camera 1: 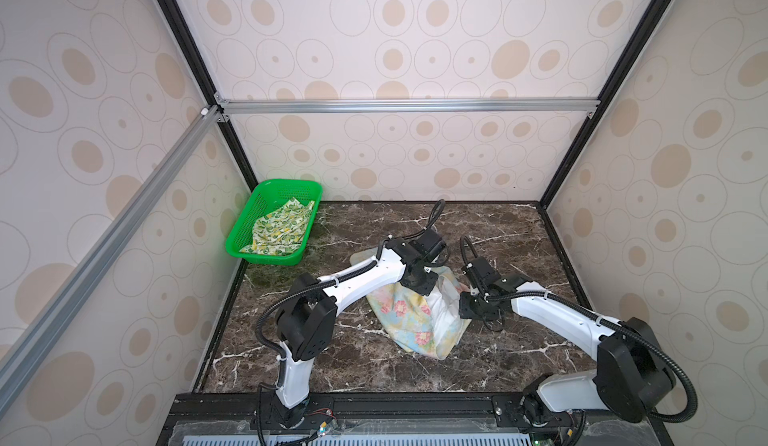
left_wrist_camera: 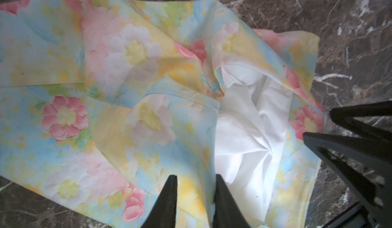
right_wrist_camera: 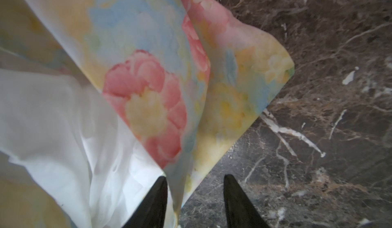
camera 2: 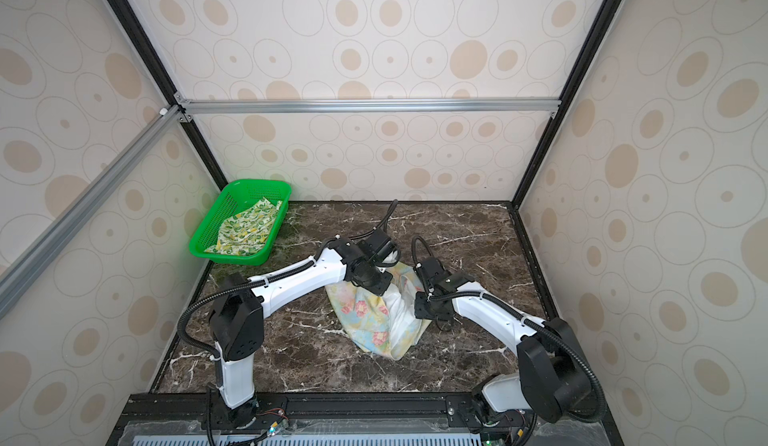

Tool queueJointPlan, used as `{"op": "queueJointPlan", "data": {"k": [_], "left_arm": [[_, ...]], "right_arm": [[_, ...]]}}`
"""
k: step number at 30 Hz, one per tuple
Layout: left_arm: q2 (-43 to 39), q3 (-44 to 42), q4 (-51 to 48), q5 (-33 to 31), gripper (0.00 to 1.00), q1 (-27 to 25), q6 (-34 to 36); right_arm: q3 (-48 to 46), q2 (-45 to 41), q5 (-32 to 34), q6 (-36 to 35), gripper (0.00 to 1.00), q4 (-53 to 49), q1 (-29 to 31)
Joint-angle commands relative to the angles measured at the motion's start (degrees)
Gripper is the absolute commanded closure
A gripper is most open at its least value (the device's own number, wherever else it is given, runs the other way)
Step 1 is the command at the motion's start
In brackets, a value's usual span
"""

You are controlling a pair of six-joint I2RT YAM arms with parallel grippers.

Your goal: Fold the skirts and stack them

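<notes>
Floral skirt (camera 1: 405, 317) crumpled near counter (camera 1: 353, 365) middle, lining showing; lemon skirt (camera 1: 282, 228) in basket (camera 1: 291, 184) at far left corner. Judged step: taking hold to spread it flat, with left gripper (left_wrist_camera: 195, 180) close-set astride a fold, pinch uncertain, and right gripper (right_wrist_camera: 194, 178) spread around an edge. Next: close both, draw apart.
</notes>
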Motion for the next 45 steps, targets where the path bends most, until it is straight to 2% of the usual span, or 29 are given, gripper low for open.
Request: {"op": "queueJointPlan", "data": {"k": [1,4,7,9,11,12,15,18,21,26,29,31,35,39,45], "left_arm": [[0.27,-0.15,-1.93,-1.89,0.77,-0.45,0.62],[0.30,-0.27,-2.28,-2.46,0.88,-0.38,0.73],[0.21,-0.46,-2.51,-3.00,1.00,-0.33,0.91],[0.16,-0.42,-2.55,-3.56,1.00,-0.31,0.98],[-0.09,-0.14,-2.71,-4.54,1.00,-0.30,1.05],[-0.14,0.22,-3.00,-5.57,1.00,-0.22,1.02],[-1.05,2.81,-4.71,-10.27,1.00,0.49,1.05],[-2.56,8.34,-7.02,-15.61,1.00,3.53,2.02],[-3.36,17.00,-9.75,-19.41,1.00,8.76,3.84],[-2.75,36.77,-13.24,-22.95,1.00,17.86,7.82],[-3.53,43.31,-13.42,-25.37,1.00,21.51,9.22],[-5.64,43.06,-12.63,-25.77,1.00,23.67,9.21],[-12.01,35.50,-8.08,-24.89,1.00,27.22,8.42],[-16.30,29.82,-3.68,-21.12,1.00,28.93,8.04],[-12.07,32.87,-3.27,-15.92,1.00,29.41,8.69]], "right_arm": [[-0.29,1.79,-0.86,1.18,0.56,1.21,-0.37],[0.05,3.19,-0.98,1.32,0.60,1.86,-0.42],[0.24,4.14,-0.28,1.25,0.68,1.79,-0.45],[0.30,4.25,0.05,0.97,0.79,2.02,-0.45],[0.49,4.04,0.51,0.84,0.98,1.86,-0.43],[0.91,3.76,0.55,0.59,1.00,1.70,-0.41],[3.90,1.89,1.53,-0.69,1.00,-0.58,-0.74],[11.71,-0.49,3.78,-3.90,1.00,-6.02,-1.54],[23.16,-1.45,6.77,-8.22,1.00,-11.17,-2.79],[43.57,-0.79,8.51,-14.80,1.00,-17.49,-9.16],[53.04,-0.32,9.90,-18.11,1.00,-20.35,-10.80],[56.96,-0.68,14.83,-19.51,1.00,-22.51,-11.21],[57.13,-2.79,13.87,-20.83,1.00,-23.64,-13.07],[56.18,-4.15,12.87,-20.62,1.00,-23.35,-14.79],[57.29,0.70,7.99,-20.65,1.00,-22.35,-16.50]]}}
